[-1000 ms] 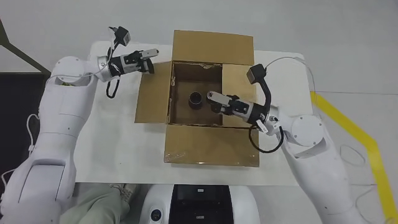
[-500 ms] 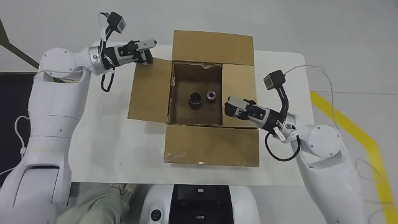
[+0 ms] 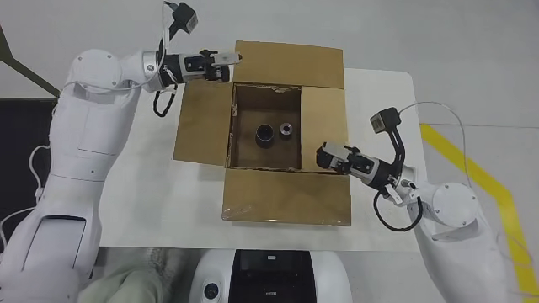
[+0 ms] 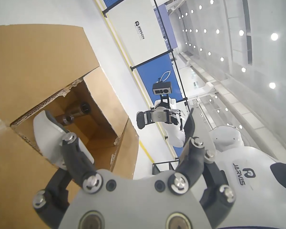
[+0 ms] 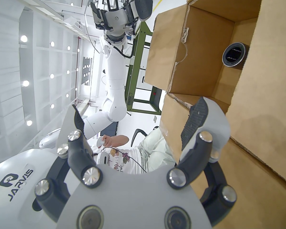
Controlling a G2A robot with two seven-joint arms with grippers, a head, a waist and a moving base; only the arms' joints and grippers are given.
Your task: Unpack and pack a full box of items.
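Centre of the counter (image 3: 152, 185): one cardboard box (image 3: 253, 158), opening upward, with all four flaps (image 3: 202, 122) folded outward at 12, 3, 6 and 9 o'clock.

Contents seen on the box floor, two entries:
1. dark cylinder (image 3: 264, 135), standing with its round open end up, roughly mid-floor.
2. smaller dark piece (image 3: 286, 128) with a pale pinkish top, just beside the cylinder at its 2 o'clock. The two do not touch.

Left end effector (image 3: 221, 61): at 11 o'clock from the opening, above the corner where the 9 and 12 o'clock flaps meet. Fingers apart, nothing between them.

Right end effector (image 3: 330, 156): at 4 o'clock from the opening, over the near part of the 3 o'clock flap. Fingers spread wide, carrying nothing.

Status, as a judgement:
- Done: the box is opened and its flaps are laid back.
- Stage: two items lie inside and neither arm holds one, so the box is either nearly emptied or only just begun to be refilled. The pictures do not settle which.
- Left to do, either way: handling the items in the box, then folding the four flaps shut.
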